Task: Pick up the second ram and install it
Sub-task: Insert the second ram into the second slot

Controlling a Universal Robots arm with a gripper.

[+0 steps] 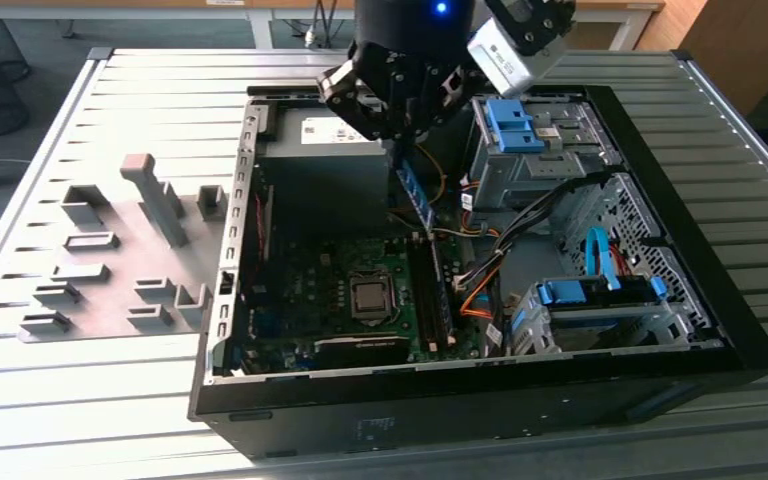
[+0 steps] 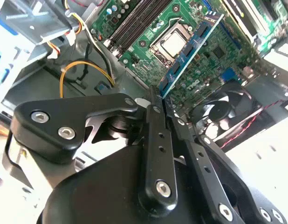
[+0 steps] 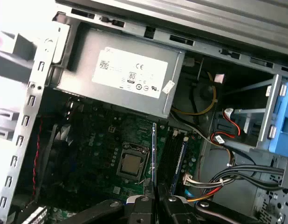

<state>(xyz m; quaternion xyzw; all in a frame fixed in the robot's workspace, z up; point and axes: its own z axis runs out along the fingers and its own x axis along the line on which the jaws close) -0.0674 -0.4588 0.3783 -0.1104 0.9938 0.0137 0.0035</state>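
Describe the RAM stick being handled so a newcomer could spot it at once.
Start at the open black computer case on the slatted table. Above its green motherboard, the end effector pinches the second ram, a thin blue-green board. Unlike the long black sockets lying flat below, it hangs edge-down in the air.

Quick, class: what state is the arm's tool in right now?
Tool: closed on the long, thin, blue-green memory stick.
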